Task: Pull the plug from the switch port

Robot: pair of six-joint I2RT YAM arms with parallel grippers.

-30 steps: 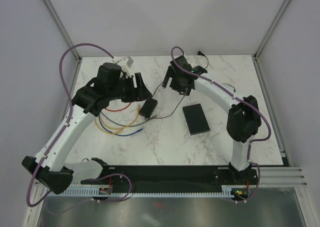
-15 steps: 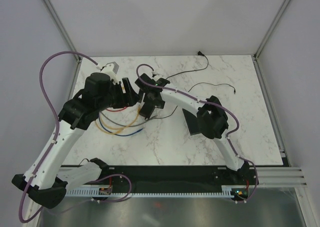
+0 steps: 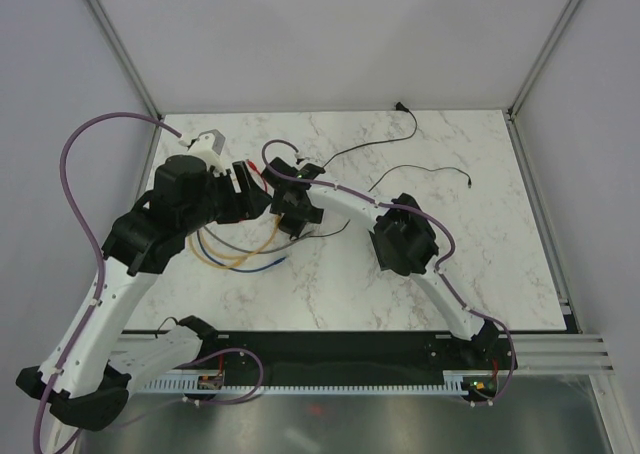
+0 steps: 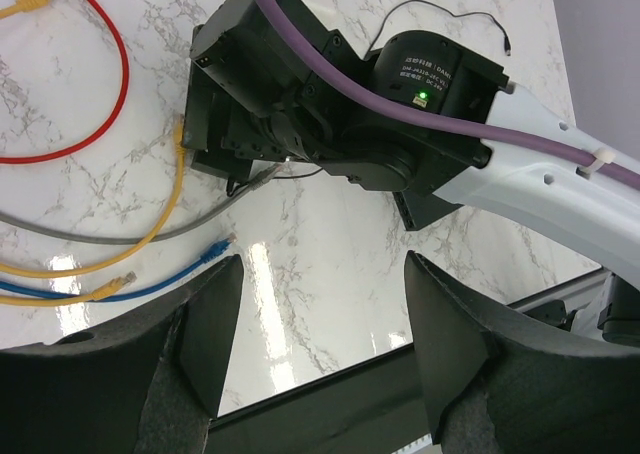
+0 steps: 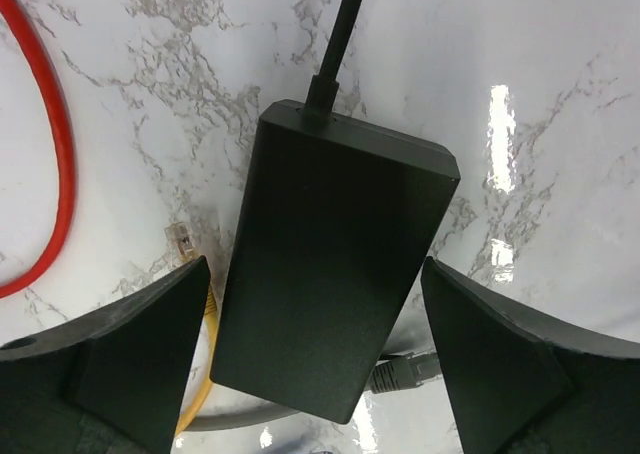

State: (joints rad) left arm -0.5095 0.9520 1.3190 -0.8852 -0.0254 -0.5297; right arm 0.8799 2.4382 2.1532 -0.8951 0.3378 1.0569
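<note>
The switch is almost hidden under my right arm's elbow (image 3: 402,239); a black corner below that arm in the left wrist view (image 4: 430,210) may be it. No plug in its sockets shows. My right gripper (image 3: 293,210) is open and hovers over the smaller black power brick (image 5: 335,274), its fingers (image 5: 130,344) on either side of the brick and apart from it. The brick's black cord (image 5: 340,34) leaves its far end. My left gripper (image 3: 243,189) is open and empty just left of the right one, above bare marble (image 4: 322,264).
A loose grey cable plug (image 5: 405,367) lies by the brick's near corner, its cable running under the brick. Red (image 4: 115,74), yellow (image 4: 165,214) and blue (image 4: 150,284) cables lie at the left. Thin black cords (image 3: 420,172) trail at the back right.
My right arm swung left from the far middle to above the power brick, and its elbow now covers the switch. My left gripper drew back a little to the left.
</note>
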